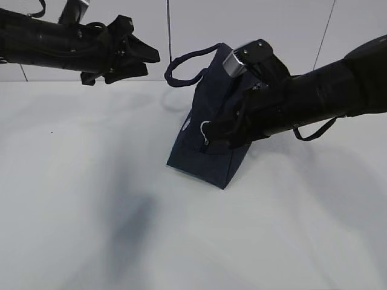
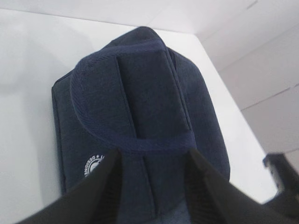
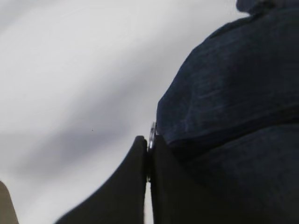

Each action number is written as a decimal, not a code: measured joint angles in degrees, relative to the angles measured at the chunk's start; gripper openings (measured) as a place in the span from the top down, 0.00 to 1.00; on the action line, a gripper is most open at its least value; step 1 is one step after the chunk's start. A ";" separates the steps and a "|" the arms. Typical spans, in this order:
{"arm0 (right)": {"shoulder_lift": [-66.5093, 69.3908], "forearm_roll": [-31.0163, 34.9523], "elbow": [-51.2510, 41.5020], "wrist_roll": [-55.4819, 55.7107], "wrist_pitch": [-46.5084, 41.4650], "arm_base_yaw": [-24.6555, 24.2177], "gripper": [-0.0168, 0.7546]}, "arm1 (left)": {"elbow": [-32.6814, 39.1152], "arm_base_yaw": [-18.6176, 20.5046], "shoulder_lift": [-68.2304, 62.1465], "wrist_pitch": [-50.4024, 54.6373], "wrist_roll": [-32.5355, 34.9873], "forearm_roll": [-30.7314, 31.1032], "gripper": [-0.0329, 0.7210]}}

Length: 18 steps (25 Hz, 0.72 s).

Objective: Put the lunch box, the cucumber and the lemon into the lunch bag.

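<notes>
Navy fabric marks the bag (image 1: 208,130), which stands tilted on the white desk (image 1: 91,211) in the exterior view, with the right claw (image 1: 208,138) at its ring pull (image 1: 204,128) and the left claw (image 1: 130,57) up in the air, well apart from it. From the left wrist, that claw's fingers (image 2: 93,186) stand apart and empty above the bag's handle (image 2: 121,135) and logo (image 2: 93,165). From the right wrist, the right claw's fingers (image 3: 135,186) are pressed together on the metal ring beside the bag.
</notes>
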<state>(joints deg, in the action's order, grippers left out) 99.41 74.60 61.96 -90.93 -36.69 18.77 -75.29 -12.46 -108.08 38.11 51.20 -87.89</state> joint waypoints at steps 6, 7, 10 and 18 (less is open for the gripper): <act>-3.01 -0.33 -0.05 0.97 2.19 0.00 0.98 | 0.00 0.00 4.82 0.78 0.21 9.06 0.54; -3.40 -0.44 -0.05 1.24 2.98 0.00 0.98 | 0.00 0.00 5.52 1.22 0.21 10.71 0.54; -4.17 -0.44 -0.05 1.46 5.26 0.00 0.98 | 0.00 0.00 7.25 2.65 0.59 15.26 0.54; -4.51 -0.33 1.66 1.72 11.06 0.02 0.98 | 0.00 -2.06 8.41 9.83 2.58 27.06 0.54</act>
<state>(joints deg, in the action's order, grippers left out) 94.89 74.27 63.62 -89.20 -25.63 18.80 -75.29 -14.52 -99.67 47.94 53.79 -60.83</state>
